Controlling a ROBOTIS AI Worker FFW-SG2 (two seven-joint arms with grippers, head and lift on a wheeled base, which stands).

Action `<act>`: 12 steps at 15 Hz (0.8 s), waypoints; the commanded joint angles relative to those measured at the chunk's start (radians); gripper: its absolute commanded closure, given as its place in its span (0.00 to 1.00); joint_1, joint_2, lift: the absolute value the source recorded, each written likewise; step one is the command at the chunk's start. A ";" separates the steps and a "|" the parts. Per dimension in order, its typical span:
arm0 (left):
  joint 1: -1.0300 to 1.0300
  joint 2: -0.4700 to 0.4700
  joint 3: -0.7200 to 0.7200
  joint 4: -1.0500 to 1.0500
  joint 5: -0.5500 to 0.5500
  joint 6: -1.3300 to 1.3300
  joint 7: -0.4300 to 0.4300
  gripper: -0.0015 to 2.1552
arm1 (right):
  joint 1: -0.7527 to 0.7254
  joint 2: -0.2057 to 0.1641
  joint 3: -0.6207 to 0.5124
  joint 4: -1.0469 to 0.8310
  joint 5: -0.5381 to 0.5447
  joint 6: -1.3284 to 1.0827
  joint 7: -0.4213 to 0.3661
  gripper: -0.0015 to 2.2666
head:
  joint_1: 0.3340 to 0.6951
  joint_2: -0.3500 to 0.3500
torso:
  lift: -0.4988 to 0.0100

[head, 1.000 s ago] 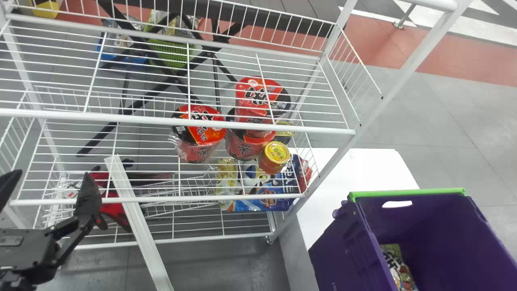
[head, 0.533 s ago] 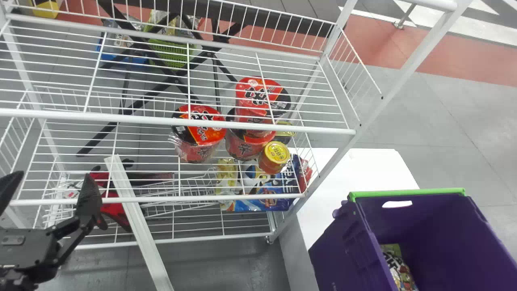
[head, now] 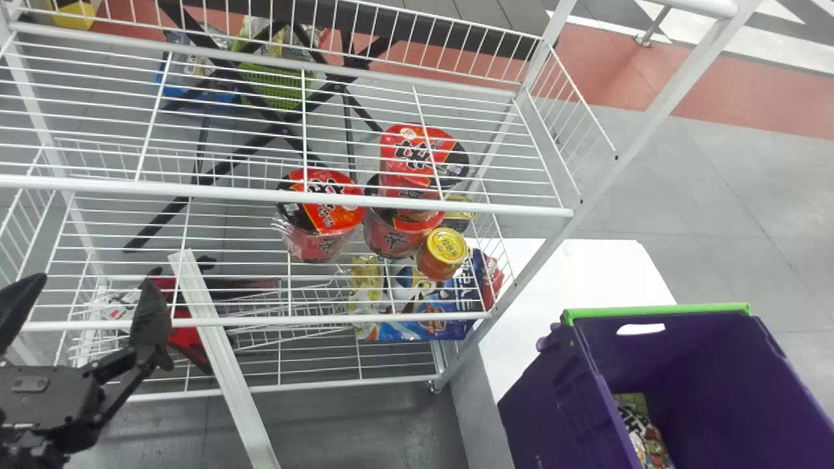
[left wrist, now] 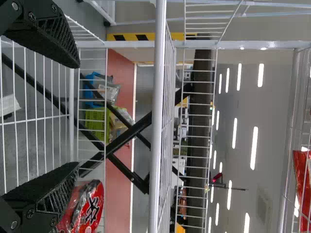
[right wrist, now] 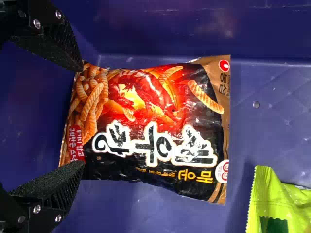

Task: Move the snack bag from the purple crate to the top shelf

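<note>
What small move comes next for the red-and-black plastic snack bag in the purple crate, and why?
Probably ease the black right gripper farther over the bag before closing: its fingers stand open beside one end only, and most of the bag lies beyond their tips.

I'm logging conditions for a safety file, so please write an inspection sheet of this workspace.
Surface: white table beside the wire rack, partly hidden by the purple crate
Job's things: snack bag lying in the crate
Clutter: lime-green bag in the crate; red tubs, yellow-lidded jar on the rack
Grippers: right gripper open at the snack bag; left gripper open, empty
Cables: nothing seen
Surroundings: grey floor, green basket behind the rack
</note>
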 commanded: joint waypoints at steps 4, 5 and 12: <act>0.002 0.006 -0.004 -0.007 -0.001 0.004 0.009 0.05 | 0.001 0.031 0.011 0.002 0.012 -0.021 -0.053 0.07 | 1.00 0.00 | 0.09; 0.000 0.007 -0.006 -0.005 -0.001 0.000 0.009 0.05 | 0.001 0.034 0.012 0.001 0.013 -0.021 -0.073 0.07 | 1.00 0.00 | 0.09; -0.009 0.016 -0.006 0.006 0.010 0.000 0.009 0.05 | 0.001 0.055 -0.003 0.004 0.001 -0.018 -0.186 0.09 | 1.00 0.00 | 0.09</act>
